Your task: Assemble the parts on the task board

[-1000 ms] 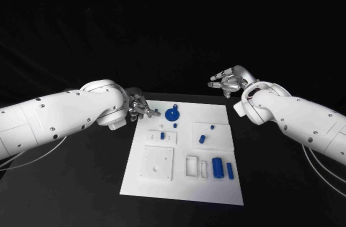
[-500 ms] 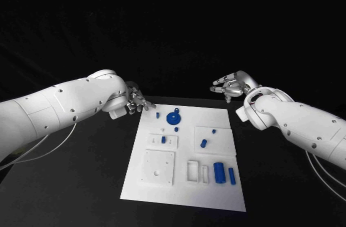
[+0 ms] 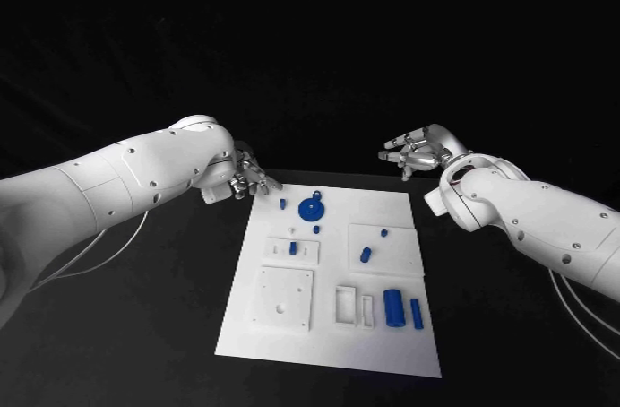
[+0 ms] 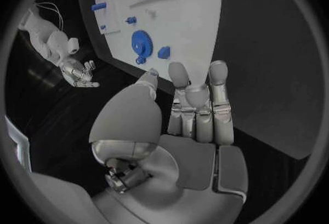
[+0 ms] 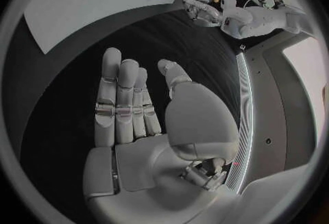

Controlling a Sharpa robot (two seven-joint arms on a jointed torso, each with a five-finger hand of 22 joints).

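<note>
Since 1 second ago the left silver hand [image 3: 245, 176] has come down a little beside the far left corner of the flat white task board [image 3: 259, 335], fingers spread, holding nothing. The right silver hand [image 3: 420, 151] hovers past the far right corner, likewise wide and empty. The small blue plastic parts [image 3: 391, 301] lie scattered on the board, the round blue gear [image 3: 312, 209] near the left hand.

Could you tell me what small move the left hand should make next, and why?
Probably lower the left hand toward the blue gear near the far end of the task board. The hand is open and holds nothing, hovering just off the board's far left corner, and the gear is one of the closest parts. The right hand is open too, but farther off.
</note>
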